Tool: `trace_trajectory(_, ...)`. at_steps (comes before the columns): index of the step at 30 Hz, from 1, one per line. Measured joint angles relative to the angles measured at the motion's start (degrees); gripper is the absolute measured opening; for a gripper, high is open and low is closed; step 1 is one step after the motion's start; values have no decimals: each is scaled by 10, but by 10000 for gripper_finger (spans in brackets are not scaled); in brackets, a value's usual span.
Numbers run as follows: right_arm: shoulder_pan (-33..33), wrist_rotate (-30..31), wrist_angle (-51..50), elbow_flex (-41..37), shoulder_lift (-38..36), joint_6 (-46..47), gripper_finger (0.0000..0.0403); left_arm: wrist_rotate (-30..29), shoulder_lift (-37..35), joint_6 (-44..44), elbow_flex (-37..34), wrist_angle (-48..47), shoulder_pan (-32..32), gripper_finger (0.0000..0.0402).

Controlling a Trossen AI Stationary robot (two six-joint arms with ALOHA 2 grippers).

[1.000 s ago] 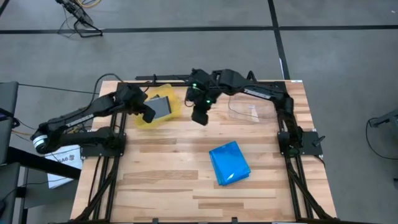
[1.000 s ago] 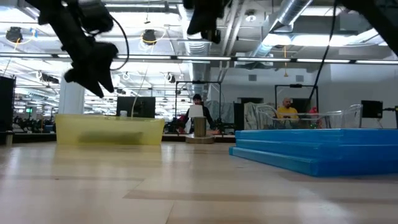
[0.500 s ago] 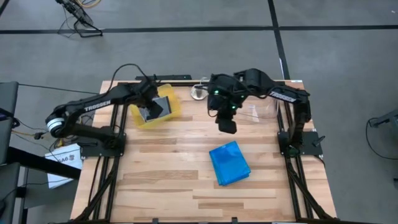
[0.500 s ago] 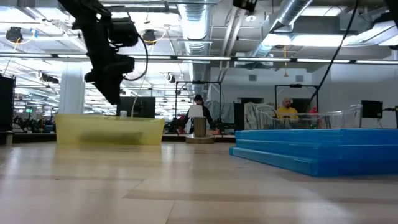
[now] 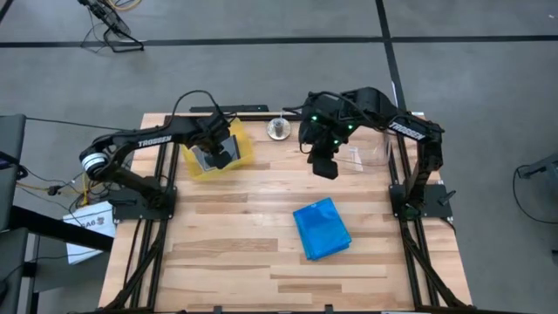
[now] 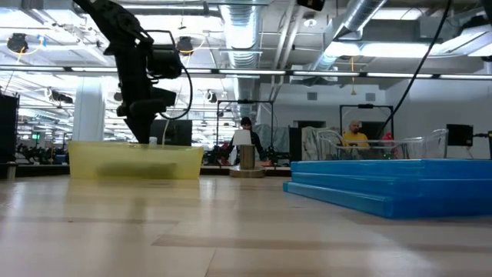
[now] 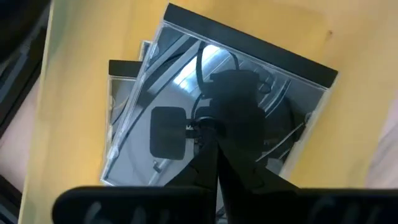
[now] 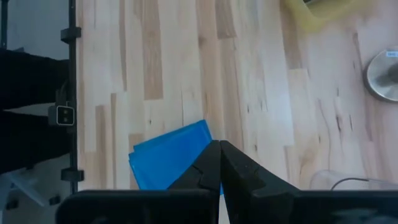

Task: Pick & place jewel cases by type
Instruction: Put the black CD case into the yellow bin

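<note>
Two smoky grey-clear jewel cases (image 7: 249, 74) lie stacked slightly askew in the yellow tray (image 5: 244, 155) at the table's far left. My left gripper (image 7: 214, 146) hovers over them, shut and empty; in the low view its fingers (image 6: 142, 131) reach down to about the tray's rim. A stack of blue jewel cases (image 5: 321, 228) lies flat on the table right of centre. My right gripper (image 5: 324, 166) is shut and empty, raised above the table beyond the blue stack (image 8: 171, 155).
A clear plastic bin (image 5: 366, 153) stands at the far right, beside my right arm. A small round metal object (image 5: 277, 129) sits at the far edge between tray and bin. Bare wood lies in front of the tray and around the blue stack. People stand in the room behind.
My left gripper has swung farther over the yellow tray, come down toward the grey cases and shut. My right gripper, shut throughout, has moved from beside the tray toward the table's right edge and risen. The cases have not moved.
</note>
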Motion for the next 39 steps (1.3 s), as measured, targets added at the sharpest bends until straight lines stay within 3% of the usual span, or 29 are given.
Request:
trace_trajectory(16,-1,0,1,0,0,-1,0,18,7,50,0,-5,43,0)
trace_trajectory(29,-4,0,6,0,1,-1,0,17,78,66,1,0,53,0)
trace_trajectory(39,-15,0,10,0,1,-5,0,18,78,-12,2,-64,89,0)
